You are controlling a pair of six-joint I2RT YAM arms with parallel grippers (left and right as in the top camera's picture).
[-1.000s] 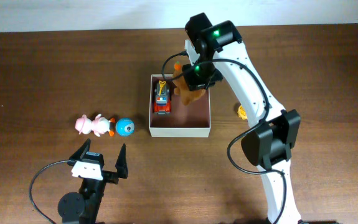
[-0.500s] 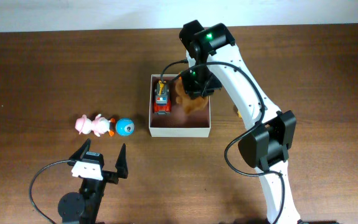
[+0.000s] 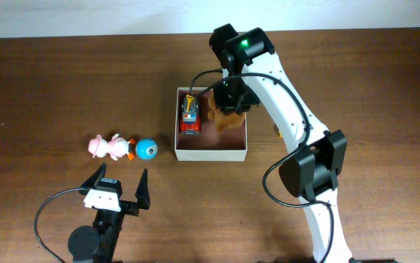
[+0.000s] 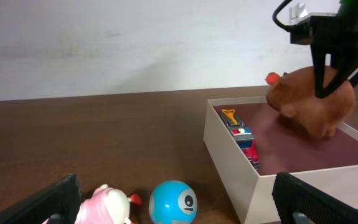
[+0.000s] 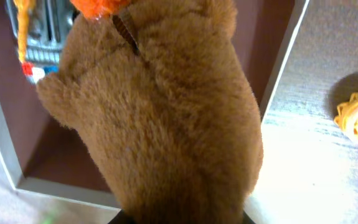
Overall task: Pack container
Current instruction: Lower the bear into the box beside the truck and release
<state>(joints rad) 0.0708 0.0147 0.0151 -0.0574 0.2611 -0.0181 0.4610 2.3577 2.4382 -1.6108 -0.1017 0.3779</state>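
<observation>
We hold the plush bear [image 4: 309,99] in the right gripper [image 4: 335,84], jaws clamped on it, up over the box [image 3: 213,154]. Next we part them to drop it just beneath.

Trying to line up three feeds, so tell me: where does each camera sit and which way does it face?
Overhead: above the table, looking straight down; shows open left tool, right tool over the container.
Left wrist: low, facing across to the container; own fingers at lower corners.
Right wrist: looking down onto the gripped brown plush; own fingers barely visible.
Shared: both wrists see plush and container.
</observation>
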